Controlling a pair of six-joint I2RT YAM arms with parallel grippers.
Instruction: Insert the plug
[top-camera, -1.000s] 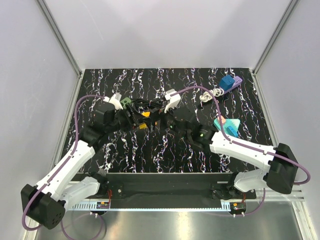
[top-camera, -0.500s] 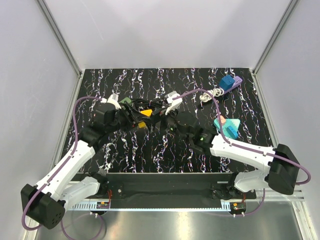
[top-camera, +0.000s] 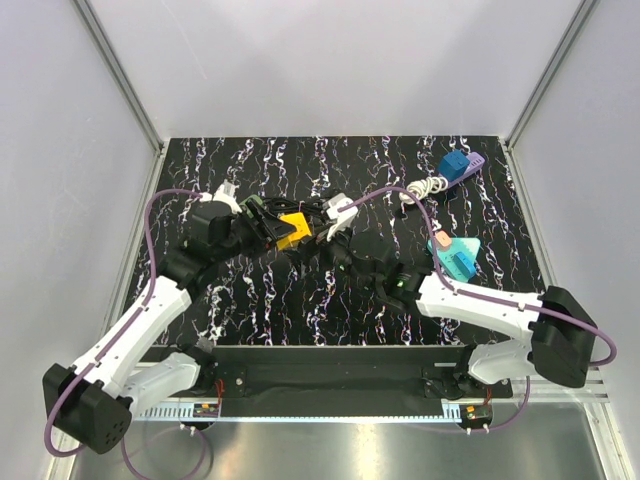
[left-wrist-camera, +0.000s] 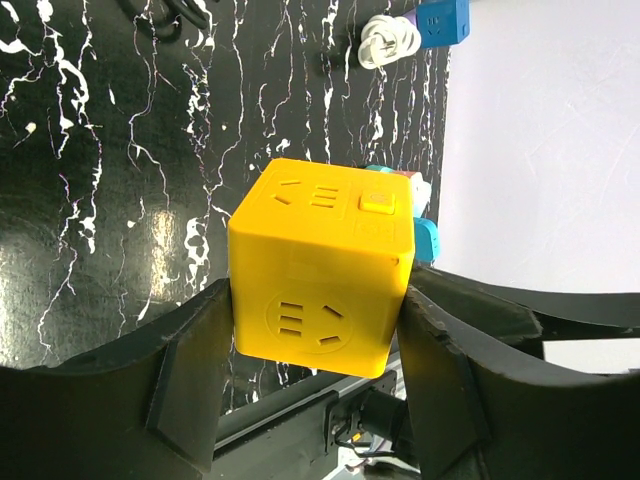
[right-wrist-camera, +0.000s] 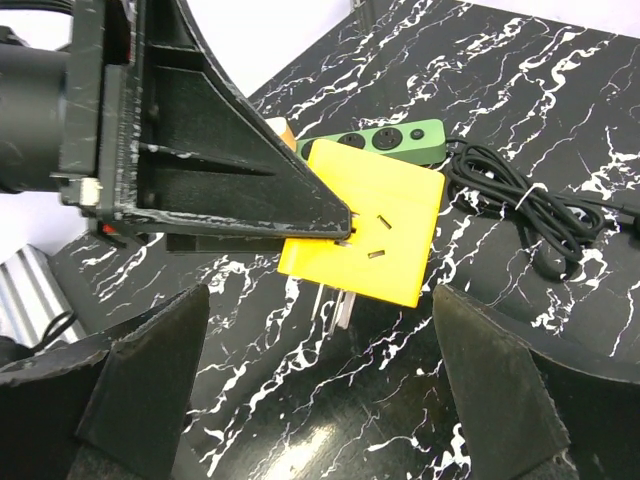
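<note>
**Item 1. Yellow cube socket** (left-wrist-camera: 320, 270). Was held in the left gripper (top-camera: 280, 230), one black finger (left-wrist-camera: 195, 370) pressed on each of two opposite sides. The cube appeared lifted off the black marbled tabletop (top-camera: 300, 295), left of centre. One face bore slot openings and a square yellow button, and a second face bore a round socket outline with slots. The face turned to the right wrist camera showed three slots. Three pale prongs (right-wrist-camera: 336, 303) jutted from its lower edge; whether they were the plug meant by the task could not be told.

**Item 2. Left gripper.** Was pinching Item 1, jaws part-way apart at the cube's width.

**Item 3. Right gripper** (right-wrist-camera: 325, 385). Jaws were spread wide and held nothing. It faced the cube from just beside it on the right, not touching.

**Item 4. Green power strip** (right-wrist-camera: 395, 140). Lay flat on the tabletop beyond the cube, close to the left gripper.

**Item 5. Black cord** (right-wrist-camera: 525, 195). Lay bundled on the tabletop, running up to one end of the green strip.

**Item 6. Blue cube socket** (top-camera: 455, 165). Stood at the far right corner, well apart from both grippers.

**Item 7. White coiled cable** (top-camera: 418, 188). Lay just beside Item 6, on its left.

**Item 8. Teal triangular piece** (top-camera: 458, 252). Lay on the right side of the tabletop, beside the right arm.
</note>
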